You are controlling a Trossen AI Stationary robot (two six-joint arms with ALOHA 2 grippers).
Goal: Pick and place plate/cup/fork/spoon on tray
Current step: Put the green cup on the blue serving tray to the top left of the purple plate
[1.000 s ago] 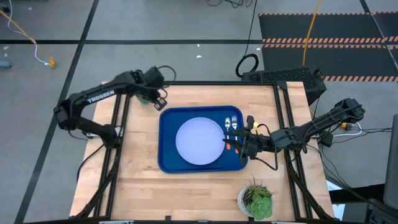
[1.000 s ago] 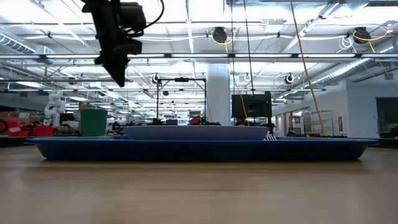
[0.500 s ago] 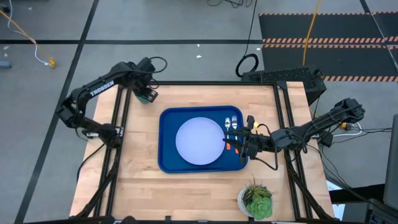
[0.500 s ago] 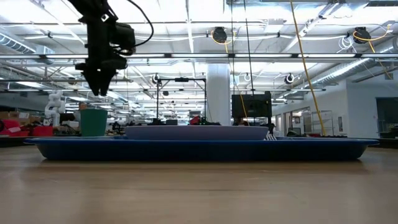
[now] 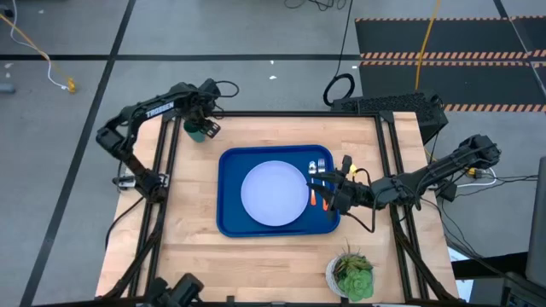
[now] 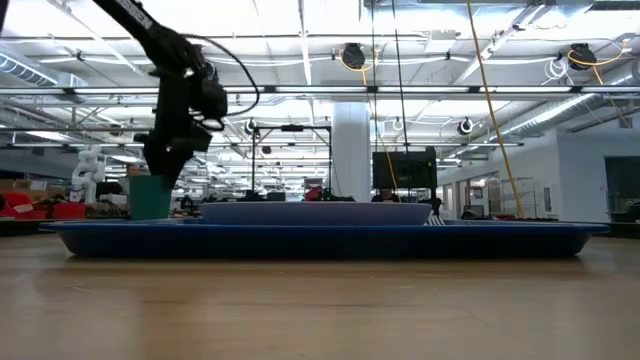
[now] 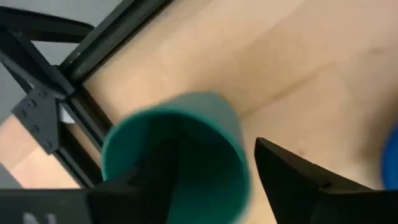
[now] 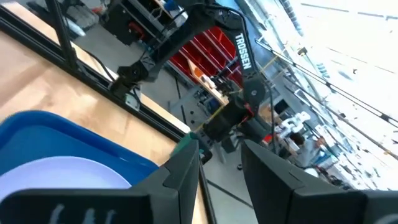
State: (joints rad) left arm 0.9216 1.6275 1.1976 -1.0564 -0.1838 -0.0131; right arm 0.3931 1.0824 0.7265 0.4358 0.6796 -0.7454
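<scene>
— High view first: what's on the wooden bench (image 5: pixel 196 256)?

— A large blue rectangular plastic tray (image 5: pixel 230 217) with a round pale lavender-white plate (image 5: pixel 273 194) lying in it. Beside the plate, on the tray's right part, lie a small orange-handled fork (image 5: pixel 314 181) and a small orange-handled spoon (image 5: pixel 325 177). The small dark green cylindrical cup (image 5: pixel 195 132) stands off the tray, at the bench's far left corner, with the left hand (image 5: pixel 198 130) right over it. The right hand (image 5: pixel 334 194) hangs over the tray's right edge, by the cutlery. A potted green plant (image 5: pixel 351 275) sits at the near right corner.

— Low view?

— The cup (image 6: pixel 150 196) stands upright behind the tray (image 6: pixel 320 240), the left hand (image 6: pixel 160 165) reaching down to its rim.

— Left wrist view?

— Fingers (image 7: pixel 292 177) spread wide, straddling the cup's right wall, not clamped on it.

— Right wrist view?

— Its fingers (image 8: pixel 273 177) stand apart with nothing between them, above the tray (image 8: pixel 56 137) and plate (image 8: pixel 56 183).
</scene>
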